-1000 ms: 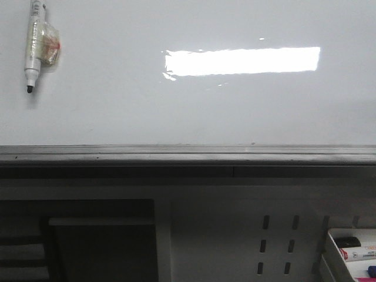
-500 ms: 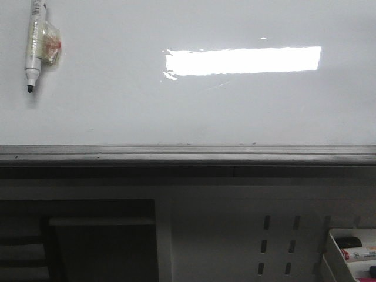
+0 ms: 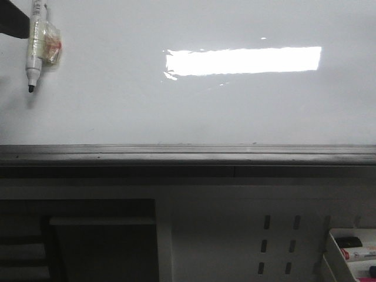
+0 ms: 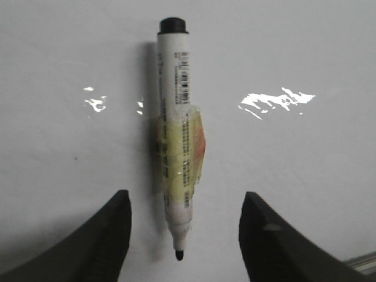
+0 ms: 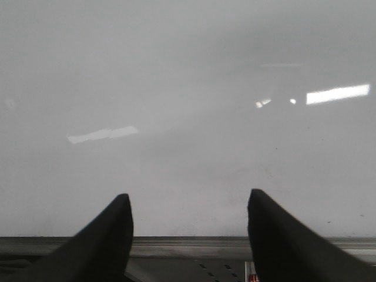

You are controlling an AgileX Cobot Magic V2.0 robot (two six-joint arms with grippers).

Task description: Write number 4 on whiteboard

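The left gripper [image 4: 183, 235] is spread wide, holding nothing, with the black marker [image 4: 177, 147] lying against the whiteboard [image 3: 194, 111] in the gap between its two fingers [image 4: 103, 241], the bare tip nearest the fingertips and the barrel running away from them. The step in hand looks like taking up the marker, and to do it well the fingers should advance until they flank the barrel around its yellowish tape wrap [image 4: 182, 147], then close squarely, so the tip is left free and the pen does not twist when pressed to the surface. That tape appears to fix the pen to the board, so a firm pull may be needed. The right gripper [image 5: 189, 235] is also released and empty, facing bare board with the grey rail [image 5: 188, 242] just beyond its fingertips. No number 4 is on the board yet; its glossy face is unmarked and carries a bright rectangular glare [image 3: 242, 60]. Below the rail sit a dark grey perforated panel [image 3: 235, 235] and a tray of spare markers [image 3: 352, 249].
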